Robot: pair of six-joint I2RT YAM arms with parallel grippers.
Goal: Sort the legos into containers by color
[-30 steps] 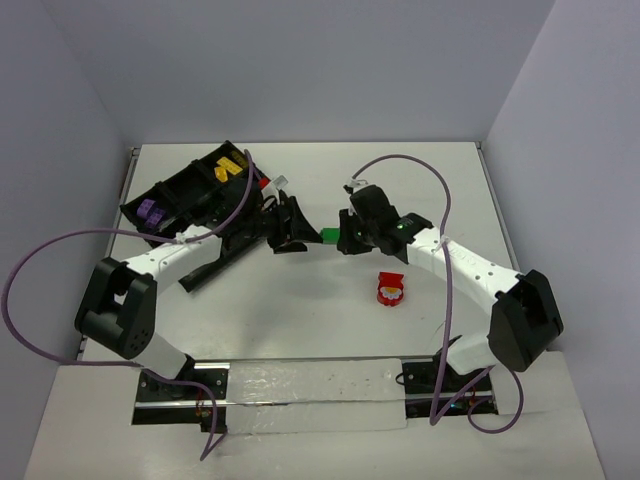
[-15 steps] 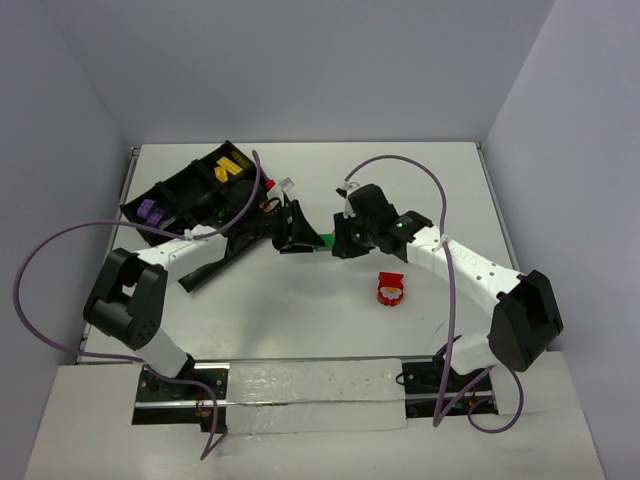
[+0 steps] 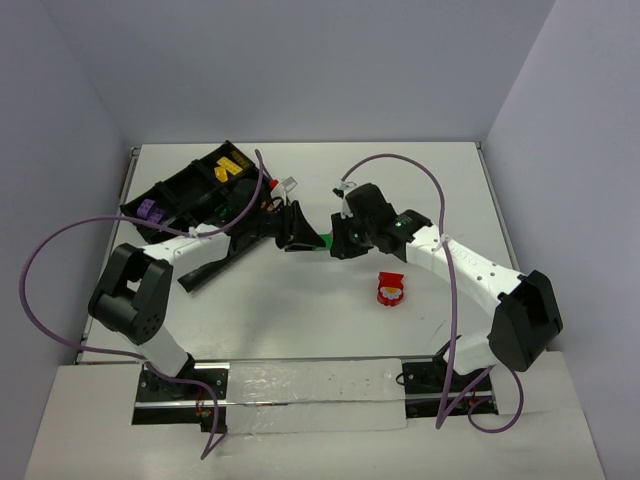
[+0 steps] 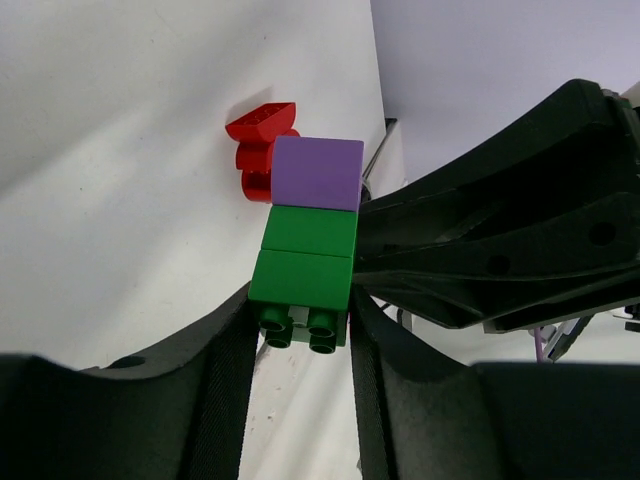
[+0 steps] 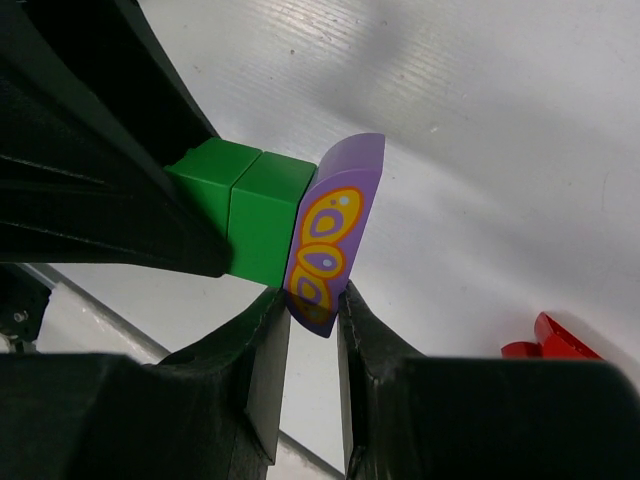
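A green bar with a purple end is held in the air between both grippers; it shows green in the top view (image 3: pixel 325 241). My left gripper (image 4: pixel 300 330) is shut on the green end (image 4: pixel 305 270), with the purple end (image 4: pixel 318 172) pointing away. My right gripper (image 5: pixel 313 305) is shut on the purple piece (image 5: pixel 330 235), which has a yellow pattern, next to the green part (image 5: pixel 245 205). In the top view the left gripper (image 3: pixel 300 234) and right gripper (image 3: pixel 342 240) face each other. The black divided tray (image 3: pixel 178 180) holds yellow bricks (image 3: pixel 230 168) and a purple brick (image 3: pixel 150 212).
A red-and-white brick (image 3: pixel 390 290) lies on the table in front of the right arm; it also shows in the left wrist view (image 4: pixel 258 140) and the right wrist view (image 5: pixel 555 340). Purple cables loop over both arms.
The left gripper has closed on the bar held by the right gripper and now grips its green end. The right gripper has shifted slightly left.
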